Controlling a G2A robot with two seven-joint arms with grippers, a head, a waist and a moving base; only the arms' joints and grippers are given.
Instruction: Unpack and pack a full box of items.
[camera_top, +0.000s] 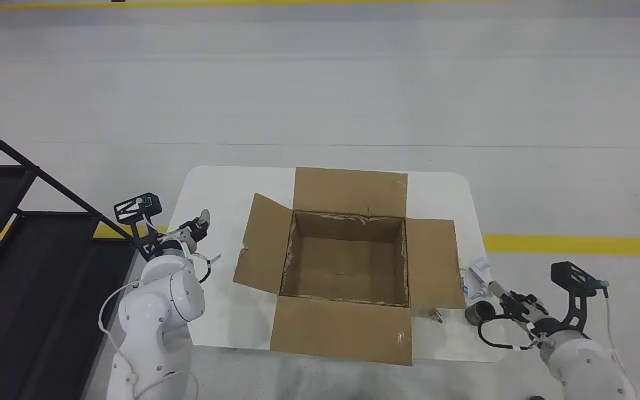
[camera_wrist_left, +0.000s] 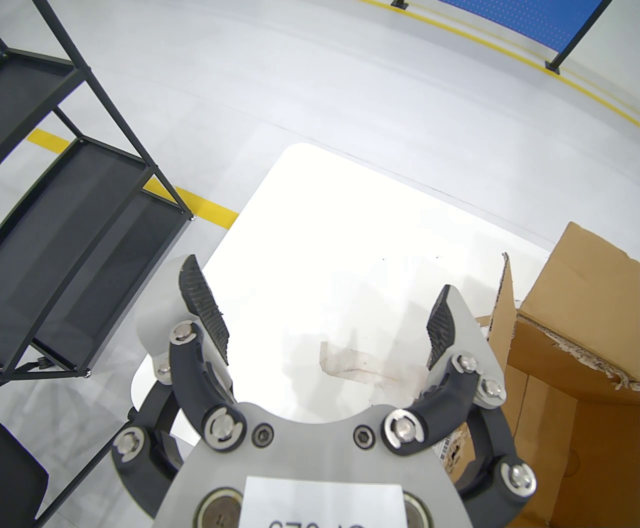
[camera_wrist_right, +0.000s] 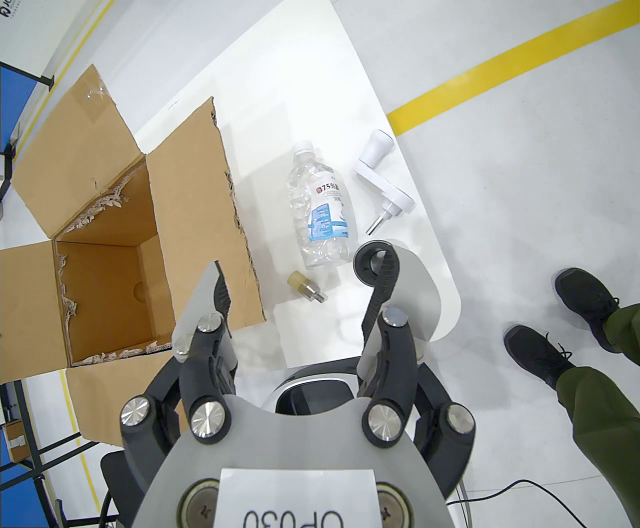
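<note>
Clear plastic bottle (camera_wrist_right: 320, 210) lies flat just beyond the wide-open right pincer (camera_wrist_right: 298, 272), white cap pointing away; cardboard box (camera_wrist_right: 190, 200) opens upward, flap edges torn; left pincer (camera_wrist_left: 320, 285) also wide.

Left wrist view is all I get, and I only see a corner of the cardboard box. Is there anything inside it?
Observer: No, the cardboard box looks empty inside, and its four flaps are folded out.
Operator: Are there any things to pack, then?
Observer: Yes, a clear bottle lies on its side on the table beside the box.
Operator: Is anything else next to it?
Observer: A white crank handle lies beside the bottle, near the table's edge.
</note>
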